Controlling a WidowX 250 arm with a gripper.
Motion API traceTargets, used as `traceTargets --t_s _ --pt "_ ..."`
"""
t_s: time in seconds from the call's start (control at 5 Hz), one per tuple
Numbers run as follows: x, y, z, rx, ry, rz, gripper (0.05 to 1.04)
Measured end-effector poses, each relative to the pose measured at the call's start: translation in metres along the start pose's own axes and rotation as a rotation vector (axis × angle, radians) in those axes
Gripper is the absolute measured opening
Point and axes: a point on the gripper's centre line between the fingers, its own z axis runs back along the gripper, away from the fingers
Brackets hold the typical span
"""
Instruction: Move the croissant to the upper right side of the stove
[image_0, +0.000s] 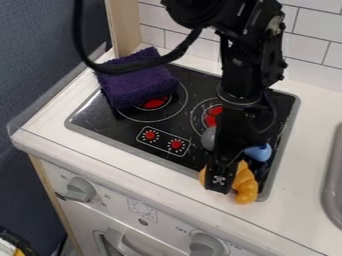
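Camera view: one black tool (225, 186), hanging downward over the near right part of the stove (113, 131). State: cannot tell whether released, clenched or grasping the croissant.

Croissant (246, 186), one, orange-yellow: at the tool's lower end, partly hidden behind it, a small portion showing to the tool's left and the larger portion to its right; located at the stove's near right corner, overlapping its front edge in view.

Blue object (258, 152), one, rounded: just right of the tool, above the croissant in view, partly hidden.

Grey object (208, 138), one, rounded: just left of the tool's upper part, partly hidden.

Purple cloth (137, 80), one, folded: well apart from the tool, up and to the left, lying over the stove's far left part.

Red knobs (150, 135), two, on a white-outlined panel: left of the tool.

Surface (307, 200), white, bearing the stove: extends to the tool's right, towards a grey sink (332, 187).
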Motion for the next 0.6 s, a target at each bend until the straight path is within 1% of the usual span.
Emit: traceTargets --t_s 0.2,0.4,0.6 --pt "0.0044 0.0018 -0.0058 -0.008 -0.021 -0.01 0.946" --pt "0.0134 0.0042 -0.0061 0.019 -0.056 -0.023 0.674" --pt "0.0136 0.0029 -0.0078 0.027 -0.064 -0.012 0.641"
